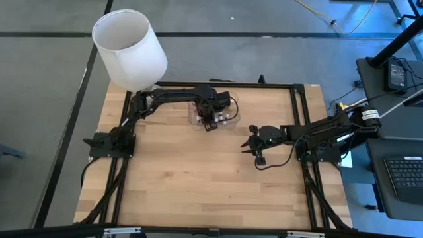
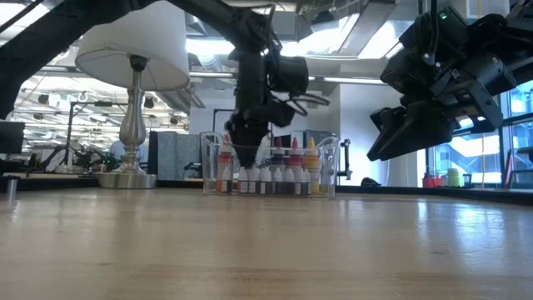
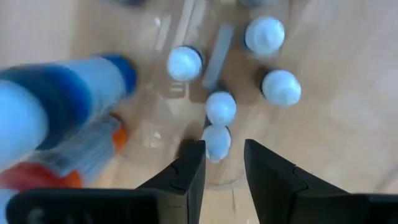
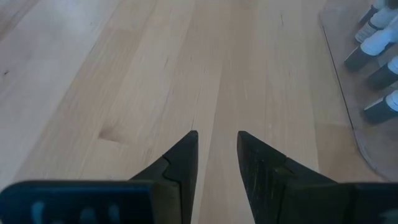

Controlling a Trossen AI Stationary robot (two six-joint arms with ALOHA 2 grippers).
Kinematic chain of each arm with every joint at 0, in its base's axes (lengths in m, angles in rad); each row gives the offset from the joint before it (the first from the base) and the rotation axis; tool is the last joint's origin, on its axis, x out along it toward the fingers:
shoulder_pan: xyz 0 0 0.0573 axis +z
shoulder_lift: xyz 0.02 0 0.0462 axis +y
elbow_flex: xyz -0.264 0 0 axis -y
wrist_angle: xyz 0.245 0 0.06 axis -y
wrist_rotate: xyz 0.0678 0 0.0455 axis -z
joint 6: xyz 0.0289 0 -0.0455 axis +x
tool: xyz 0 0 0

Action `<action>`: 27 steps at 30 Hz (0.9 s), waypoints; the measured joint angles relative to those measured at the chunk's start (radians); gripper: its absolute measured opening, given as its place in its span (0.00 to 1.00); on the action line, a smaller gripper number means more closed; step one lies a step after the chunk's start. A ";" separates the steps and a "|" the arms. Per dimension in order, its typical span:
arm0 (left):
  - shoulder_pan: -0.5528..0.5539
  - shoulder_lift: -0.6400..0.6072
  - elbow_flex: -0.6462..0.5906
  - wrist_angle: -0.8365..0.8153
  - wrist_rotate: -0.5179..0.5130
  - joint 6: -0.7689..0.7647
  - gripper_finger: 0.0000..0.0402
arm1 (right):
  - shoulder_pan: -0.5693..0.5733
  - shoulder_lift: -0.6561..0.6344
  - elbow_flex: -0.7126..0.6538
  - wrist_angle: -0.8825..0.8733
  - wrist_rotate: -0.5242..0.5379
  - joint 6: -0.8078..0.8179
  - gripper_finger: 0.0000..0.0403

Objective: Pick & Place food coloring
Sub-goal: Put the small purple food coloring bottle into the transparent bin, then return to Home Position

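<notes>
The food coloring bottles [image 2: 271, 177] stand upright in a group inside a shallow clear tray [image 1: 198, 123] at the table's far middle. In the left wrist view, white-capped bottles [image 3: 270, 34] stand on the tray's floor, with taller blue [image 3: 74, 87] and orange [image 3: 99, 146] ones beside them. My left gripper [image 3: 224, 152] points straight down into the tray, open, a small white-capped bottle [image 3: 216, 140] just below the gap between its fingertips. My right gripper [image 4: 217, 140] hangs open over bare wood to the right of the tray, with nothing between its fingers.
A lamp with a white shade [image 1: 129, 46] and a glass base [image 2: 129, 177] stands at the table's far left corner, close to my left arm. A black frame [image 1: 301, 112] runs around the table. Bare wood [image 1: 198, 185] spreads across the near half.
</notes>
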 joint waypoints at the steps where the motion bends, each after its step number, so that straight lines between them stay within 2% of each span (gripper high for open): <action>1: 0.000 -0.007 0.011 -0.006 -0.004 -0.007 0.26 | 0.000 0.000 0.000 -0.002 0.000 0.000 0.29; 11: -0.034 -0.165 0.042 -0.022 -0.025 -0.046 0.27 | 0.000 0.000 0.000 -0.015 0.000 0.000 0.29; 15: -0.101 -0.277 -0.012 0.087 -0.032 -0.028 0.26 | 0.000 0.000 0.000 -0.041 -0.009 0.025 0.29; 17: -0.146 -0.364 -0.106 0.200 -0.034 -0.022 0.26 | 0.000 -0.014 -0.015 -0.041 -0.048 0.041 0.29; 21: -0.242 -0.576 -0.390 0.508 -0.035 -0.024 0.27 | 0.000 -0.091 -0.085 0.019 -0.087 0.090 0.29; 27: -0.382 -0.911 -0.833 0.877 -0.148 -0.009 0.27 | -0.001 -0.331 -0.171 0.058 -0.078 0.129 0.29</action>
